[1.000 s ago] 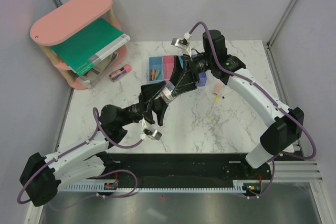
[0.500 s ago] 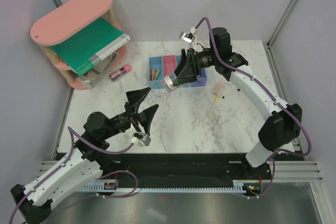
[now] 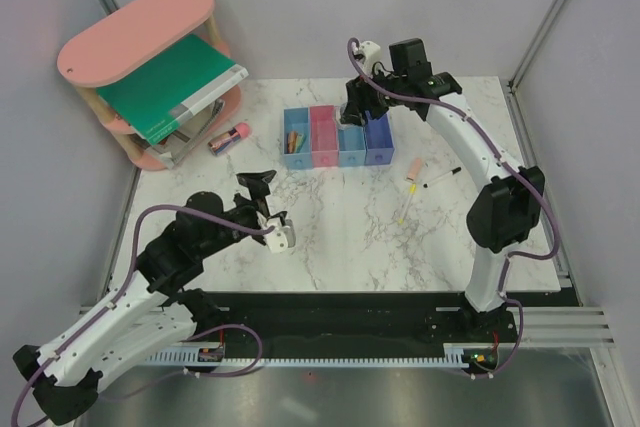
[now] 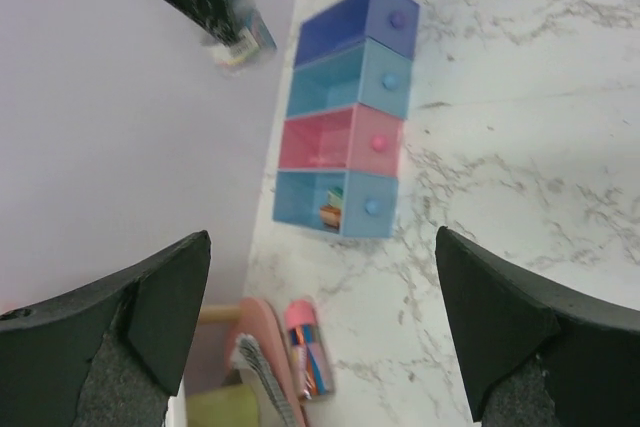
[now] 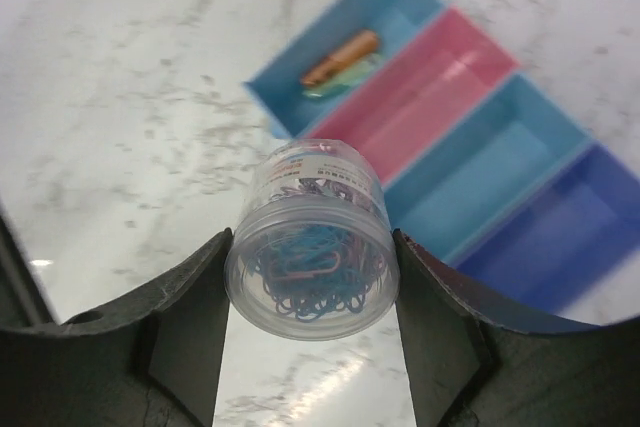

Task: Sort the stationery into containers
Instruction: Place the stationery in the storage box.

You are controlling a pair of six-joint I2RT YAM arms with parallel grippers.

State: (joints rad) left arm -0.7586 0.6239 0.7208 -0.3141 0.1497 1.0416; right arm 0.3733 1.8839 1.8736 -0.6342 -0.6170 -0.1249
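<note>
The containers are a joined row of four bins: light blue, pink, light blue, dark blue. The left light blue bin holds an orange stick. My right gripper hovers above the row, shut on a clear round jar of coloured paper clips. My left gripper is open and empty, near-left of the bins, which also show in its view. A peach stick, a black-and-white pen and a thin yellow stick lie right of the bins.
A pink oval-topped shelf with a large green book stands at the far left. A clear pink-capped case lies beside it, also in the left wrist view. Grey walls close the back and sides.
My left arm has pulled back from the bins toward the near left, open. My right arm has swung back and down over the bins, still holding the jar.
</note>
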